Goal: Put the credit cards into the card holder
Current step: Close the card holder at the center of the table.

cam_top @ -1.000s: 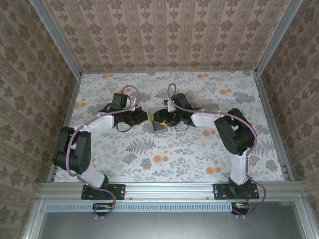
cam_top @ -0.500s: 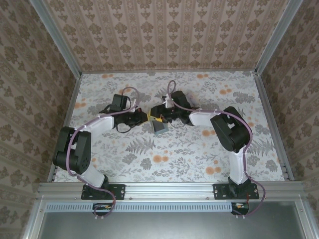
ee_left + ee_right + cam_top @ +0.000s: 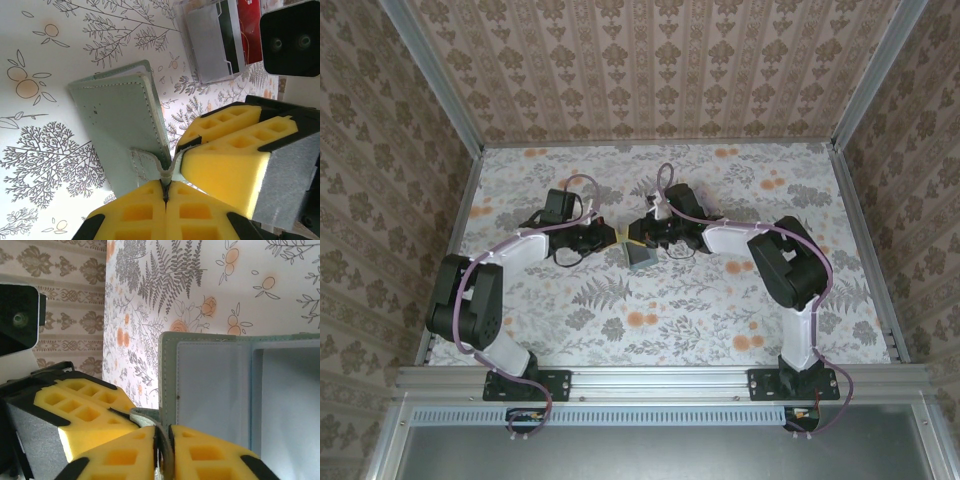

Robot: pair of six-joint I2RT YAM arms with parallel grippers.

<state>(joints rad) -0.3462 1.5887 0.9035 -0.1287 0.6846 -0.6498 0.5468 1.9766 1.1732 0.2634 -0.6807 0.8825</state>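
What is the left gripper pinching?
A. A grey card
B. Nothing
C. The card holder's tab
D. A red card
C: the left gripper is shut on a tab of the grey-green card holder, while the cards lie apart behind it.

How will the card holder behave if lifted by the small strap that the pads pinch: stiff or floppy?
The strap curls where the left gripper pinches it, so it probably flexes. The card holder has flat panels that look fairly stiff, yet it is partly open and may swing or fold shut.
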